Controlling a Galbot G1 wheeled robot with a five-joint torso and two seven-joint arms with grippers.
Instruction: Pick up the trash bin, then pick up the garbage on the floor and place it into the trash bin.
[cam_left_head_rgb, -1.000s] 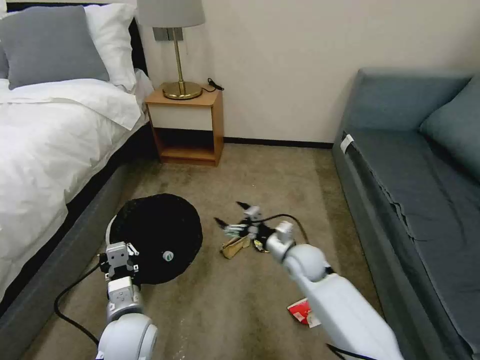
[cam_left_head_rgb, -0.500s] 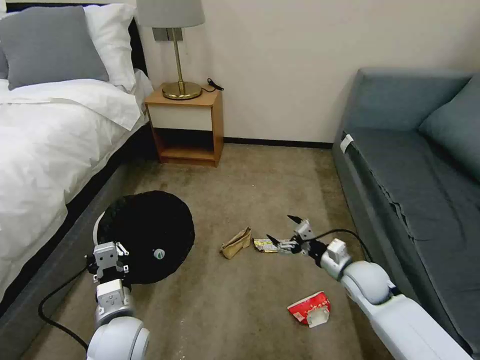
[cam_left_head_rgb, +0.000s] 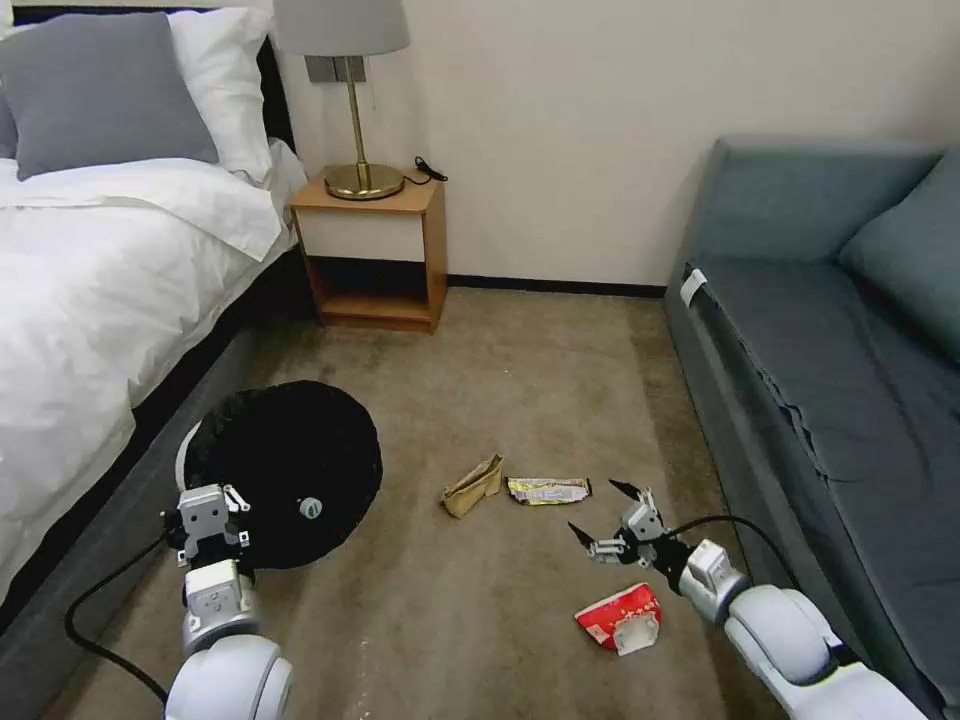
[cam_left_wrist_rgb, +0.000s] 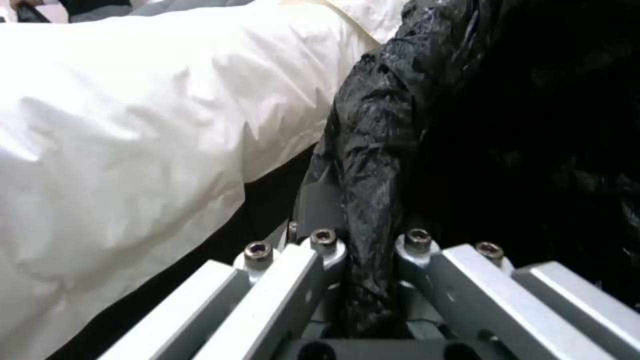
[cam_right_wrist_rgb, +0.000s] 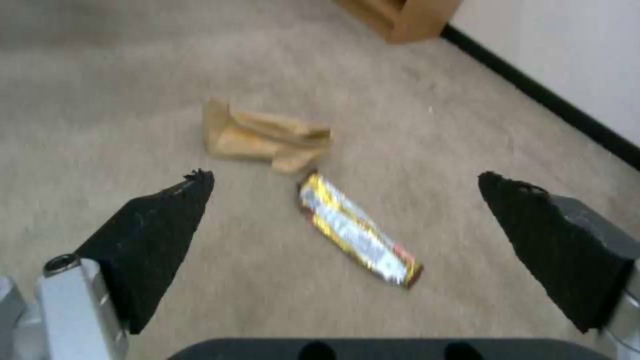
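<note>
Nearest the robot, the red-white crumpled packet (cam_left_head_rgb: 618, 618) lies on the carpet (cam_left_head_rgb: 500, 620) just beside the right arm. Just past it the right gripper (cam_left_head_rgb: 604, 515) hangs over the floor with its black fingertips (cam_right_wrist_rgb: 163, 230) spread wide and nothing between them. Its wrist view looks between those tips at the gold-silver snack wrapper (cam_right_wrist_rgb: 357, 231) and, beyond that, the tan crumpled paper bag (cam_right_wrist_rgb: 263, 136), close together but apart; the head view sets both side by side mid-carpet, wrapper (cam_left_head_rgb: 547, 490) to the right of bag (cam_left_head_rgb: 473, 486).

On the left, the left gripper (cam_left_head_rgb: 207, 520) sits at the near rim of the trash bin (cam_left_head_rgb: 285, 470), which stands beside the bed (cam_left_head_rgb: 90, 300). The head view looks into its black liner, where a small white-and-green round item rests. The left wrist view adds the grip itself: the metal jaws are closed on a fold of crinkly black bag (cam_left_wrist_rgb: 373, 165) at the rim, with white bedding behind.

Farther back stand the nightstand (cam_left_head_rgb: 372, 250) and lamp (cam_left_head_rgb: 350, 90), with the sofa (cam_left_head_rgb: 830, 350) along the right.
</note>
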